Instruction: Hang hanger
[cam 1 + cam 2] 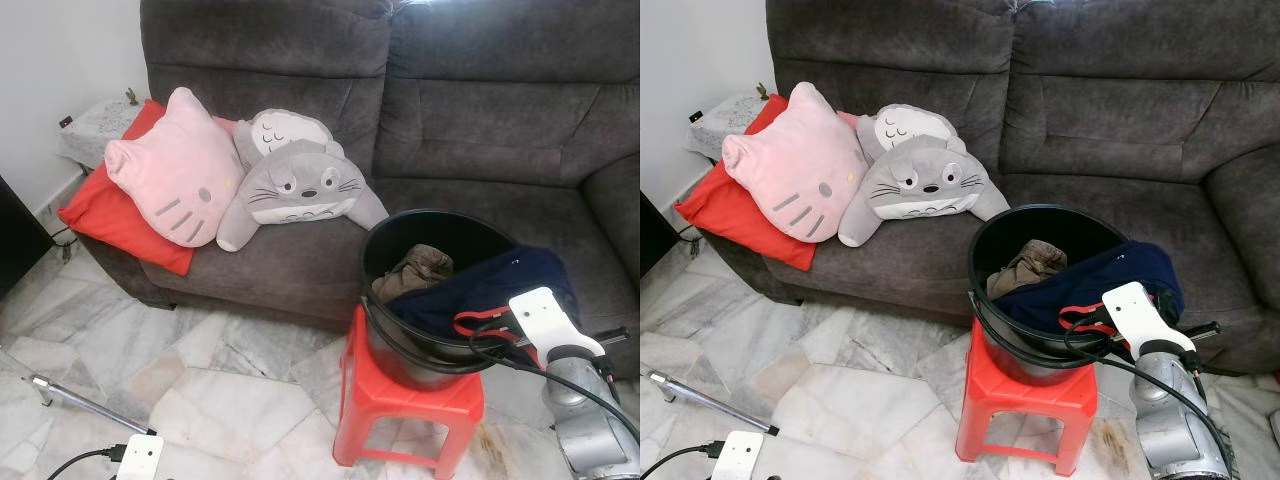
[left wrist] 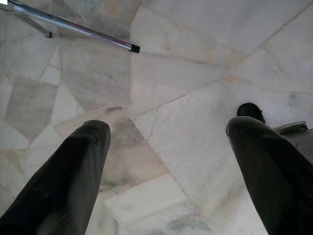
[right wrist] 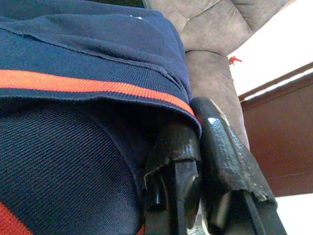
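A black bucket (image 1: 420,300) stands on a red stool (image 1: 400,405) in front of a grey sofa (image 1: 480,110). A navy garment (image 1: 490,285) with a red stripe drapes over the bucket's rim, beside a brown cloth (image 1: 415,270) inside. The right gripper (image 3: 195,142) sits at the bucket's near rim, its fingers pressed together on the garment's edge. The left gripper (image 2: 166,142) hangs low over the marble floor (image 1: 200,370), fingers spread apart and holding nothing. A metal rod (image 2: 73,27) lies on the floor nearby. A pink cushion (image 1: 175,180), a red cushion (image 1: 110,215) and a grey plush (image 1: 295,185) rest on the sofa.
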Controlling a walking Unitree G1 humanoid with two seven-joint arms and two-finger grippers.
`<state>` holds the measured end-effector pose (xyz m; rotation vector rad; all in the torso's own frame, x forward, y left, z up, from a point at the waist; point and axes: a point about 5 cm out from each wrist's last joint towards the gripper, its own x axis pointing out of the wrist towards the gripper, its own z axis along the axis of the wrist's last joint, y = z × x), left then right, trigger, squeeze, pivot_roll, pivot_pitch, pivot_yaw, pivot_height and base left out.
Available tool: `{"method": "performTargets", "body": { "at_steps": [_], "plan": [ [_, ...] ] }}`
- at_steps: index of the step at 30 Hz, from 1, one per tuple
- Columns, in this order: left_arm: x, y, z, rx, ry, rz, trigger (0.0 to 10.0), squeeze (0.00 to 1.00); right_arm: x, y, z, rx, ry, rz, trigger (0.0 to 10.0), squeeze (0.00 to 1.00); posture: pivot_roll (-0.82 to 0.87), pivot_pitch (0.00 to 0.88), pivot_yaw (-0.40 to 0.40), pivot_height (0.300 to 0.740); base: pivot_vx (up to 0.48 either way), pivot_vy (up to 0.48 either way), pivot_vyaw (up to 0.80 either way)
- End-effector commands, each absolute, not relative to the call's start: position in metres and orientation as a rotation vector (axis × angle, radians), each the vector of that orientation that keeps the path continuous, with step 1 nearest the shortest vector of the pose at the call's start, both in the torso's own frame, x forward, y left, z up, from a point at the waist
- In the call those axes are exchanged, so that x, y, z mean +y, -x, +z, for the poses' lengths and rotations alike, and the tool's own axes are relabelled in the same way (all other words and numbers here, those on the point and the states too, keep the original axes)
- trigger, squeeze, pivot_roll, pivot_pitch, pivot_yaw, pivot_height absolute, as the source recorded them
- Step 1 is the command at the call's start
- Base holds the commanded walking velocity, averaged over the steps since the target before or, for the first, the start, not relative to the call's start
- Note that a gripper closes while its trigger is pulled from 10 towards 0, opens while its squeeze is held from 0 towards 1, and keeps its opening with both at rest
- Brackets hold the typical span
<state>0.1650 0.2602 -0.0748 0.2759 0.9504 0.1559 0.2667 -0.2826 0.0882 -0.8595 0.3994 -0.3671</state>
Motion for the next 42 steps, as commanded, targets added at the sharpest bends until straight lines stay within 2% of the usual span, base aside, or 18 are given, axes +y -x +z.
{"method": "performTargets", "body": {
  "at_steps": [1,7,9,16,20,24,25,26,27,31,35,42],
  "plan": [
    [0.264,-0.161,-0.075,0.962,-0.306,0.155,10.0,0.0,-0.282,-0.269,0.09,0.396,0.845,-0.369,0.0,0.0,-0.28,0.028,0.061,0.74,0.0,0.0,0.0],
    [0.265,-0.161,-0.075,0.963,-0.309,0.155,10.0,0.0,-0.278,-0.272,0.091,0.38,0.837,-0.357,0.0,0.0,-0.27,0.015,0.062,0.74,0.0,0.0,0.0],
    [0.265,-0.16,-0.075,0.964,-0.312,0.154,10.0,0.0,-0.273,-0.271,0.09,0.367,0.756,-0.357,0.0,0.0,-0.27,0.01,0.063,0.74,0.0,0.0,0.0],
    [0.265,-0.159,-0.076,0.966,-0.318,0.153,10.0,0.0,-0.259,-0.27,0.099,0.29,0.649,-0.376,0.0,0.0,-0.27,0.0,0.064,0.74,0.0,0.0,0.0],
    [0.267,-0.158,-0.076,0.962,-0.331,0.159,10.0,0.0,-0.241,-0.266,0.112,0.196,0.519,-0.394,0.0,0.0,-0.27,0.0,0.068,0.74,0.0,0.0,0.0],
    [0.267,-0.157,-0.075,0.954,-0.334,0.171,10.0,0.0,-0.232,-0.264,0.126,0.115,0.474,-0.412,0.0,0.0,-0.27,0.0,0.069,0.74,0.0,0.0,0.0],
    [0.268,-0.157,-0.075,0.953,-0.337,0.173,10.0,0.0,-0.226,-0.265,0.138,0.043,0.454,-0.421,8.5,0.0,-0.27,0.0,0.067,0.74,0.0,0.0,0.0],
    [0.268,-0.157,-0.075,0.953,-0.337,0.173,10.0,0.0,-0.223,-0.265,0.144,0.005,0.444,-0.423,8.5,0.0,-0.26,0.0,0.065,0.74,0.0,0.0,0.0],
    [0.268,-0.156,-0.076,0.953,-0.337,0.174,10.0,0.0,-0.219,-0.265,0.15,-0.037,0.431,-0.434,10.0,0.0,-0.26,0.0,0.062,0.74,0.0,0.0,0.0],
    [0.267,-0.155,-0.076,0.951,-0.331,0.18,10.0,0.0,-0.211,-0.256,0.164,-0.125,0.366,-0.48,10.0,0.0,-0.25,0.0,0.057,0.74,0.0,0.0,0.0],
    [0.267,-0.154,-0.076,0.947,-0.32,0.185,10.0,0.0,-0.207,-0.245,0.161,-0.121,0.289,-0.496,10.0,0.0,-0.23,0.0,0.055,0.74,0.0,0.0,0.0],
    [0.267,-0.153,-0.077,0.949,-0.313,0.189,10.0,0.0,-0.212,-0.229,0.154,-0.085,0.293,-0.515,10.0,0.0,-0.22,0.0,0.051,0.74,0.0,0.0,0.0]
  ]
}}
